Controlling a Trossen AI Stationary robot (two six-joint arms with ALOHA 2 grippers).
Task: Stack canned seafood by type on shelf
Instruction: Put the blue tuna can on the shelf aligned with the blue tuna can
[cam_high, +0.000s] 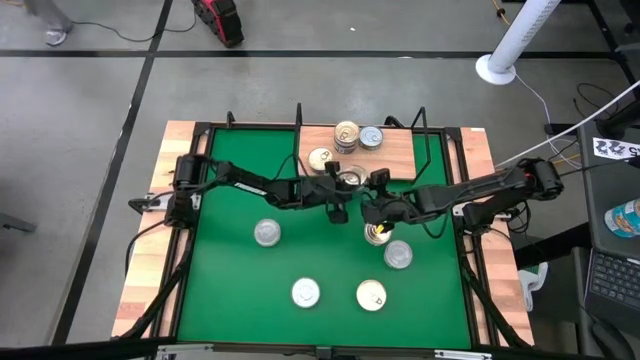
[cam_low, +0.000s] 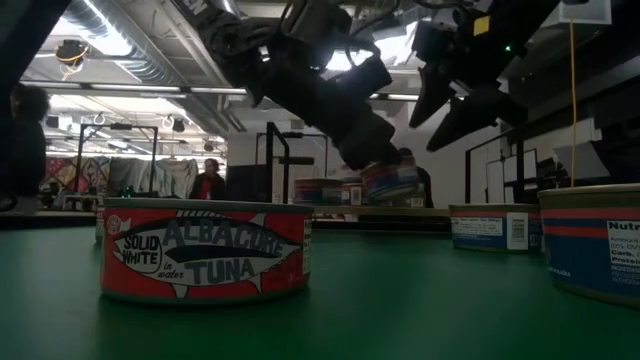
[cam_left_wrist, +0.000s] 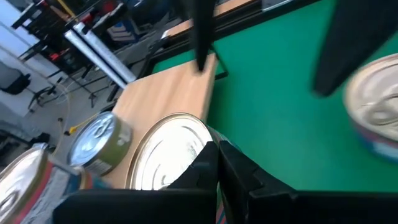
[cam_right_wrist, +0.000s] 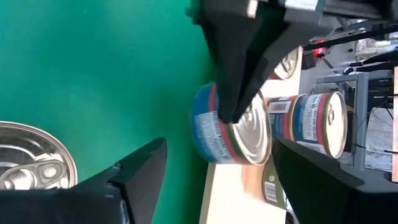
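At the shelf (cam_high: 395, 150) edge, left claw (cam_high: 340, 207) is shut beside a tin (cam_left_wrist: 168, 152); right claw (cam_high: 372, 212) hovers wide.

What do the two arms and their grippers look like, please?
Both arms are black, built of jointed segments, with black cables running along them. The left gripper and the right gripper each end in two dark, flat, wedge-shaped fingers. A small green light shows on one wrist in the low view.
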